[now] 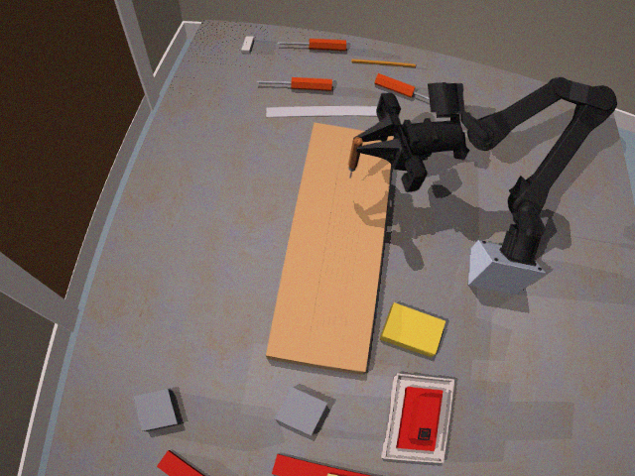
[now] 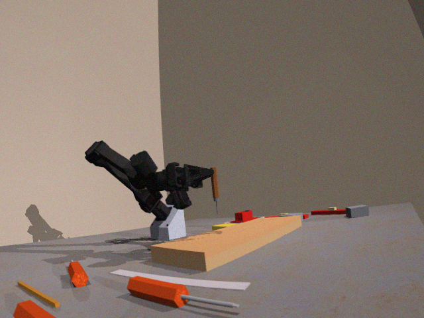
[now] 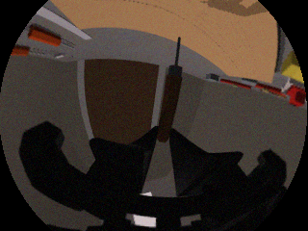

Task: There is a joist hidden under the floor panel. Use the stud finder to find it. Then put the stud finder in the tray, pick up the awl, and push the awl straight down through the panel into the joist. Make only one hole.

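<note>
My gripper point(image 1: 357, 143) point(image 2: 212, 171) point(image 3: 164, 130) is shut on the top end of the awl's handle. The awl point(image 1: 353, 155) point(image 2: 214, 185) point(image 3: 170, 103) has a brown handle and a thin spike that points down, nearly upright with a slight tilt. Its tip is in the air, well above the floor panel point(image 1: 327, 266) point(image 2: 232, 239) point(image 3: 144, 21), over the panel's far part in the top view. The red stud finder point(image 1: 419, 410) point(image 2: 243, 216) lies in the white tray point(image 1: 387, 435). The joist is hidden.
A yellow block point(image 1: 413, 329) lies between panel and tray. Two grey blocks point(image 1: 156, 410) point(image 1: 303, 411) and red pieces point(image 1: 308, 465) lie beyond the panel's near end. A white strip point(image 1: 317, 111), orange-handled screwdrivers point(image 1: 312, 83) point(image 1: 327, 44) and an orange stick point(image 1: 383, 62) lie past its far end.
</note>
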`<state>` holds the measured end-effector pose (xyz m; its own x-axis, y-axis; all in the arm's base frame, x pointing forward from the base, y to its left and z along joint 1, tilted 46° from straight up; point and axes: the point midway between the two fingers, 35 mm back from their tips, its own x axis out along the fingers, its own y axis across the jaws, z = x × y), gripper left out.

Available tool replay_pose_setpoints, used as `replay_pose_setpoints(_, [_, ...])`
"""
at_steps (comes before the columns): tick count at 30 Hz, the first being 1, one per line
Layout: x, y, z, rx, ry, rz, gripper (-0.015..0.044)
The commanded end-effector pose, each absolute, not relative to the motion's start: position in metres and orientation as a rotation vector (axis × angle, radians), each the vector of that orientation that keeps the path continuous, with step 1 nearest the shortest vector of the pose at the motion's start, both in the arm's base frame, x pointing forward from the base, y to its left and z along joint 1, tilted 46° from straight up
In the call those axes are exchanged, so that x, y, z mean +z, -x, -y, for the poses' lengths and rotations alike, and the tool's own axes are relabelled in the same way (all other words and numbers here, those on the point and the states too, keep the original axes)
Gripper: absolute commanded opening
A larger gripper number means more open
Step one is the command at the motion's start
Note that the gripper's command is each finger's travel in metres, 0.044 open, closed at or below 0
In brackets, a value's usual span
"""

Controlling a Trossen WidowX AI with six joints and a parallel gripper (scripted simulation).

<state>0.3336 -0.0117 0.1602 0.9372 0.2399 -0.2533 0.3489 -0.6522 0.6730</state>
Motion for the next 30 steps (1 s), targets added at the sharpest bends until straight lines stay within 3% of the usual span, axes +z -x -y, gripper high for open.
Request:
replay_pose_setpoints(1, [0.158, -0.334, 0.012, -0.177, -2.316, -0.425, 0.0])
replay_pose_setpoints(30, [0.144, -0.334, 0.026, -0.179, -2.314, -0.425, 0.0])
